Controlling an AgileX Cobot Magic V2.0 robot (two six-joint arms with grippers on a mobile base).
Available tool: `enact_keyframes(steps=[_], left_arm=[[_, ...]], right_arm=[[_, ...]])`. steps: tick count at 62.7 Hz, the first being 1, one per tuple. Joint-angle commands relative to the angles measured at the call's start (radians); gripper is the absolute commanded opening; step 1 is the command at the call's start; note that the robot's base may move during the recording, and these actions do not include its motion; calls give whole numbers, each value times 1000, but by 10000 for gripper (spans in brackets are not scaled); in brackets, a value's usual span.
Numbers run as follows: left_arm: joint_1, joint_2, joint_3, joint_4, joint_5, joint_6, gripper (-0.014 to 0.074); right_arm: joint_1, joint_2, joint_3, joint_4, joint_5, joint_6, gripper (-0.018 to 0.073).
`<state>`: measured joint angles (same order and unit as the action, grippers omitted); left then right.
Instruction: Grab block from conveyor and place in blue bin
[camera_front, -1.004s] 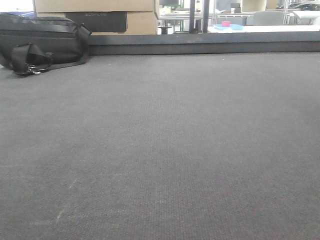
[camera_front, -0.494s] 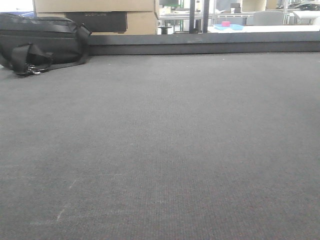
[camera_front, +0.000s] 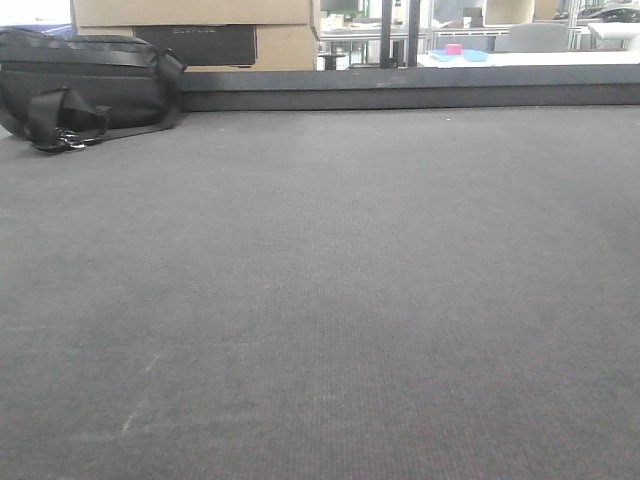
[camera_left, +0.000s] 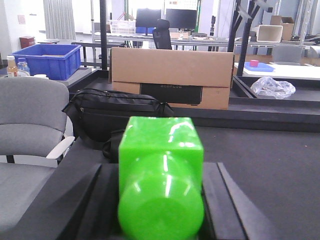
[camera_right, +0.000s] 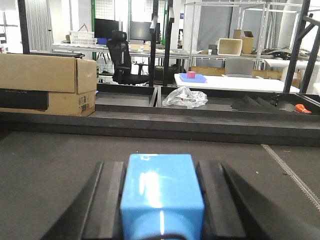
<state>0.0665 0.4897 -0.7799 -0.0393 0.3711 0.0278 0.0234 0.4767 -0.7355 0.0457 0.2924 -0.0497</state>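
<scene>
Green block (camera_left: 161, 170) is squeezed tight in the left end effector (camera_left: 160, 210), pointing far. Right end effector (camera_right: 161, 205) squeezes a blue block (camera_right: 162, 190). Blue bin (camera_left: 45, 61) sits far left, nearer the left arm.

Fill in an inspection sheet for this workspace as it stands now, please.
Surface: dark belt; no loose blocks in the front view.
Job's things: green block in the left hand; blue block in the right hand; blue bin far left, beyond the grey chair.
Clutter: black bag at the belt's far left, against a cardboard box; plastic bag beyond the far rail.
Hands: both shut on their blocks.
Cables: nothing seen.
Surroundings: office chair, desks, monitors, shelving.
</scene>
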Motion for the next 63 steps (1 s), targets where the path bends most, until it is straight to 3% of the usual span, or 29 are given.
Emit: enact_keyframes(steps=[1, 63], left_arm=[[-3, -5, 2, -8, -22, -5, -111], [-3, -5, 2, -8, -22, -5, -111]], right_arm=[[-5, -3, 1, -7, -28, 1, -162], [-3, -3, 1, -7, -28, 1, -162]])
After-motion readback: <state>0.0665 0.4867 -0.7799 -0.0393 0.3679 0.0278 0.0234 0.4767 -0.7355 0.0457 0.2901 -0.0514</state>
